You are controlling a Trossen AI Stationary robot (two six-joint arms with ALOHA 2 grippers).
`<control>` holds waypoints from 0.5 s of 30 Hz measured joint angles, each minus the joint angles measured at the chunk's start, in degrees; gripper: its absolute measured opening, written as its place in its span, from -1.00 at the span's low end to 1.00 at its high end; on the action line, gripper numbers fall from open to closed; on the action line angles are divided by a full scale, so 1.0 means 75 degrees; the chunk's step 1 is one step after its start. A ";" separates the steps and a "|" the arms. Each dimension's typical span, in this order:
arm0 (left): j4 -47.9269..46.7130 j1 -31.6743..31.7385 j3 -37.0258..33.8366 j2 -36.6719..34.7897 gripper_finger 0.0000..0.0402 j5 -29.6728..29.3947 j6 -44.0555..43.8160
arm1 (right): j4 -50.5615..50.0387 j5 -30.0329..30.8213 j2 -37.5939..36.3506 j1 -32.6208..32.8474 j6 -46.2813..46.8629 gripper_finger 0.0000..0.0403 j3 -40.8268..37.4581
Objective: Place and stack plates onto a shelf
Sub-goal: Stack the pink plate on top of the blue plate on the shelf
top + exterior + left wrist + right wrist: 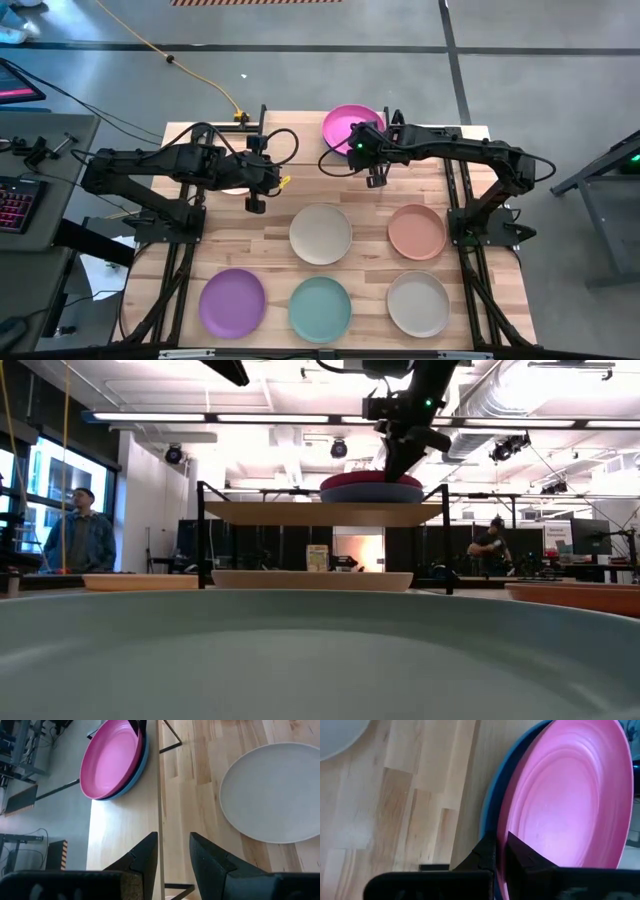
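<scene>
On the light-wood shelf (122, 827), the right gripper (500, 851) pinches the round matte magenta plate (565, 805) atop a blue plate (141, 762).

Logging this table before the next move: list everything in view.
magenta plate: one, on the blue plate, on the shelf
blue plate: one, under the magenta one
shelf: one, light wood, at the table's far edge
cream plate: one, mid-table
salmon plate: one, right of the cream
purple plate: one, near left
teal plate: one, near middle
beige plate: one, near right
table: one, wooden planks
people: two, in the room behind
left pincer: open, over the shelf's edge
right pincer: shut on the magenta plate's rim
</scene>
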 joint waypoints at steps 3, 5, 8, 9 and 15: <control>0.0000 0.0000 0.0000 0.0000 -0.48 0.0000 0.0000 | -0.0036 0.0193 0.0000 -0.0003 0.0004 -1.00 0.0000; 0.0000 0.0000 0.0000 0.0000 -0.48 0.0000 0.0000 | -0.0053 0.0201 0.0000 -0.0003 0.0006 -1.00 0.0000; 0.0000 0.0000 0.0000 0.0000 -0.48 0.0000 0.0000 | -0.0053 0.0195 0.0000 -0.0003 0.0005 -1.00 0.0000; 0.0000 0.0000 0.0000 0.0000 -0.48 0.0000 0.0000 | -0.0053 0.0192 0.0000 -0.0003 0.0003 -1.00 0.0000; 0.0000 0.0000 0.0000 0.0000 -0.48 0.0000 0.0001 | -0.0053 0.0174 -0.0003 0.0000 0.0002 -1.00 0.0000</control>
